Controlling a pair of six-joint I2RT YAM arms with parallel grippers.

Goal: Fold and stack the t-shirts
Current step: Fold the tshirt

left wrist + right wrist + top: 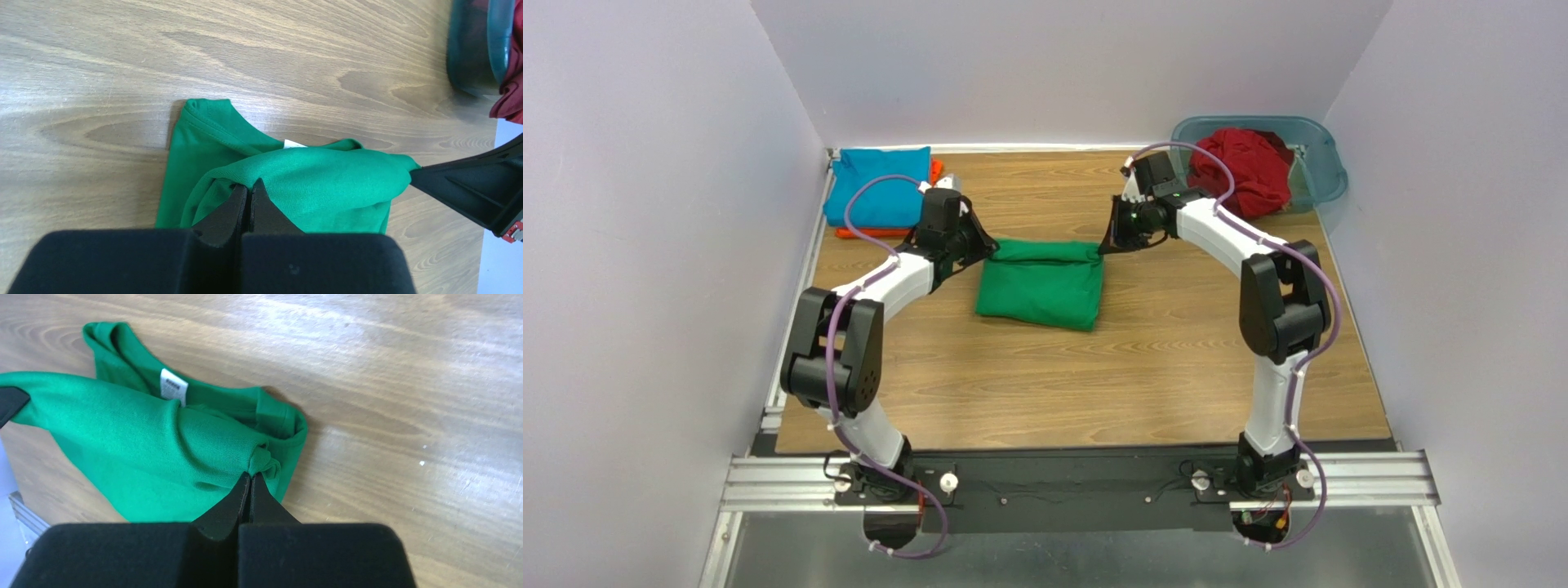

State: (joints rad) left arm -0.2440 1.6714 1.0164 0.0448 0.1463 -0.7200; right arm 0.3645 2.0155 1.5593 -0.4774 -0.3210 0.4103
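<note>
While bent inward, pincers (248, 190) (250, 481) on t-shirt (1044, 288).

Green t-shirt (1039, 289) part-folded mid-table; teal t-shirt (876, 184) far-left; red t-shirt (1247, 167) crumpled far-right.

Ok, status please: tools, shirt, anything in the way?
Left tool shut on green shirt, right tool too. Far edge held taut between them. Nothing in the way.

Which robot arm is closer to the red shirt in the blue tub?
The right arm. Its jaws pinch the green shirt at the end nearest the red shirt; the left arm pinches the opposite end, farther away, beside the blue shirt.
</note>
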